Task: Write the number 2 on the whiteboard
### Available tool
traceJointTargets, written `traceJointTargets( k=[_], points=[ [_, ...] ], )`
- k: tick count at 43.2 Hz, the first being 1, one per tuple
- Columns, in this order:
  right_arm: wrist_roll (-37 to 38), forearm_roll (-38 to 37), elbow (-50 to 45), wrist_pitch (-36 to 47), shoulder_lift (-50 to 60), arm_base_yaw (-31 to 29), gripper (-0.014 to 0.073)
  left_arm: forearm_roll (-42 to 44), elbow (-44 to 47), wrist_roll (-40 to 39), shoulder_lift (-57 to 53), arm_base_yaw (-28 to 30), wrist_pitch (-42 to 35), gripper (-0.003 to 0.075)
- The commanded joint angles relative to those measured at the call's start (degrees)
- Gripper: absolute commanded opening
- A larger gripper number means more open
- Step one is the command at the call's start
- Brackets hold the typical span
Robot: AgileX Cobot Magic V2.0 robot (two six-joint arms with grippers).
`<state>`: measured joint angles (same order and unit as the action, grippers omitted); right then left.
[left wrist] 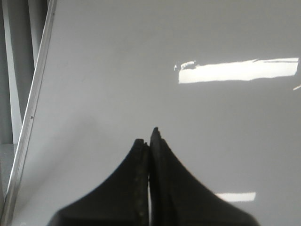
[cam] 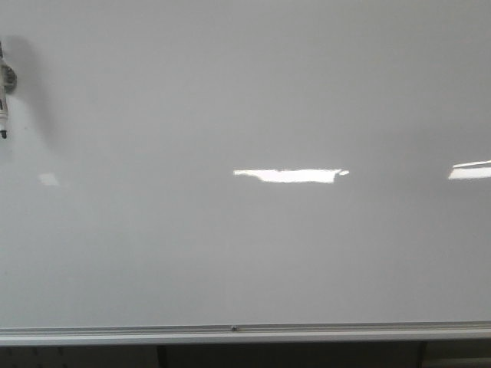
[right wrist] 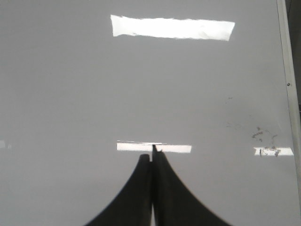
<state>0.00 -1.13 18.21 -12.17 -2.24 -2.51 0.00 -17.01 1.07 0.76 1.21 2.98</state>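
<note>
Left fingers: both dark fingers (left wrist: pixel 162 188) of the left gripper (left wrist: pixel 149 141) are pressed together along their whole length, tips meeting, with nothing between them.
Right fingers: the right gripper (right wrist: pixel 151 157) shows the same stance, its two dark fingers (right wrist: pixel 169 193) closed flat against each other and holding nothing.
Whiteboard: the whiteboard (cam: pixel 245 92) is a glossy white-grey surface that fills nearly all of the front view, and it lies behind both pairs of fingers in the wrist views.
Edge rail: a silver metal rail (cam: pixel 245 333) runs along the near edge of the board in the front view; the same kind of rail shows along one side in each wrist view.
Number 2: no written digit can be made out on the board in any view.
Smudges: a few faint dark marks (right wrist: pixel 263 136) sit on the board close to the rail in the right wrist view; they are too small and broken to read as a figure.
Marker: a marker (cam: pixel 4 100) with a white barrel and dark tip hangs tip-down at the far left edge of the front view, mostly cut off, casting a soft shadow on the board beside it.
Glare: a bright white reflection (cam: pixel 288 175) lies across the middle of the board, and another touches the right edge.
</note>
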Motion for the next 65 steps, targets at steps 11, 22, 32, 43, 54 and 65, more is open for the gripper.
traceJointTargets(
  k=[11,22,32,43,54,65],
  points=[
    [0.00,0.75,16.63,-12.91,-14.38,0.09,-0.0066,0.00,-16.92,-0.65,15.00,-0.44,12.39,-0.0020],
    [0.00,0.75,17.42,-16.35,-21.60,0.09,-0.0066,0.00,-18.73,-0.65,23.16,-0.44,18.25,-0.0020],
    [0.00,0.76,17.29,-16.95,-24.64,0.09,-0.0066,0.00,-18.29,-0.65,28.41,-0.44,21.38,-0.0020],
    [0.00,0.76,17.29,-17.55,-26.22,0.09,-0.0062,0.00,-18.29,-0.65,32.59,-0.44,21.59,-0.0020],
    [-0.63,0.76,17.29,-18.48,-27.28,0.09,0.0199,0.00,-18.29,-0.03,35.85,-0.44,23.08,0.0194],
    [-0.63,0.76,17.29,-18.24,-27.28,0.09,0.0573,0.00,-18.53,-0.03,38.16,-0.73,22.71,0.0589]
  ],
)
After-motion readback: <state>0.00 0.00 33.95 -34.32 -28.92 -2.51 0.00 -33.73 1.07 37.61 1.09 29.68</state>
